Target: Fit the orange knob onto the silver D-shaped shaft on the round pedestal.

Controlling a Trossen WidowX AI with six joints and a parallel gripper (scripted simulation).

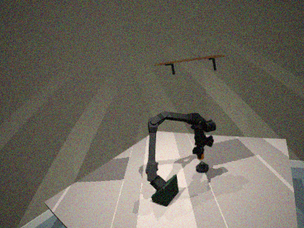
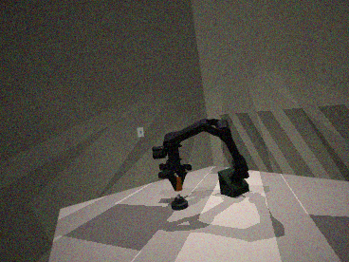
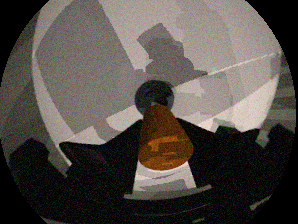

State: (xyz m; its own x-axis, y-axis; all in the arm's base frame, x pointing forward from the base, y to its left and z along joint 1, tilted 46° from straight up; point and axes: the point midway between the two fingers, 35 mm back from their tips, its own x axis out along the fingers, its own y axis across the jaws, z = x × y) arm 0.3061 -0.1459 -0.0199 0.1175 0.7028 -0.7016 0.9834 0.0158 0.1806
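The orange knob is held off the table, roughly upright. My gripper is shut on it, one finger on each side. The dark round pedestal stands on the table just below the knob, with a gap between them in the top and exterior views. In the wrist view the knob's far end overlaps the pedestal's near edge. The shaft is small and dim, and its flat side cannot be made out. The knob's hole is hidden underneath.
The arm's dark green base stands on the pale table, to the pedestal's left in the top view. A wall shelf is far behind. Bands of shadow cross the table.
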